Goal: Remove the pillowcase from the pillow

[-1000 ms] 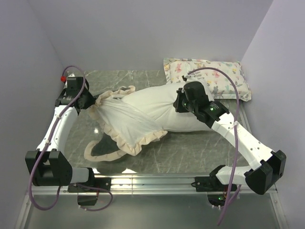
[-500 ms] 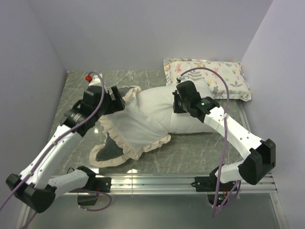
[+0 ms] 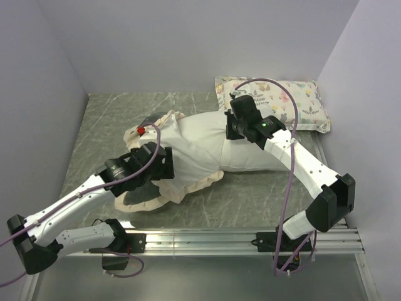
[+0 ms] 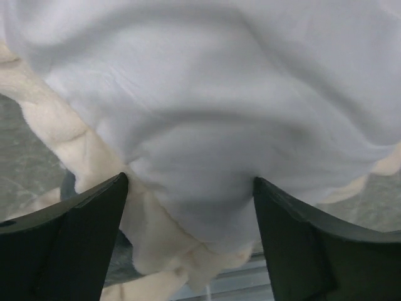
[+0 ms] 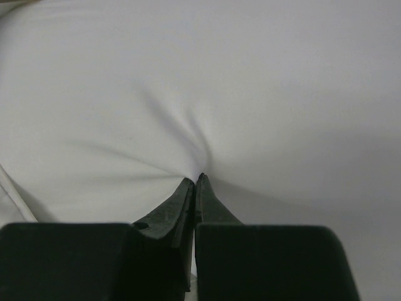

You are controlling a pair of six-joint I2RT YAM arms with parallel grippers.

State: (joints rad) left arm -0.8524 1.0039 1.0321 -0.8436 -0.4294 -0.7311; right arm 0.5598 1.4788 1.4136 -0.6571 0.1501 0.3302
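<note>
The shut right gripper (image 5: 197, 180) seems to pinch the soft pillow (image 3: 245, 160). The left gripper (image 4: 189, 183) gapes above the limp pillowcase (image 3: 194, 158); its ruffle (image 4: 69, 135) offers a hold.

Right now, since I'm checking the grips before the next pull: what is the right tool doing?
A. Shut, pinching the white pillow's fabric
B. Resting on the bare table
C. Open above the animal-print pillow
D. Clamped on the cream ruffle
A: in the right wrist view the right tool has its fingers closed together, and the pillow puckers into folds right at their tips.
</note>
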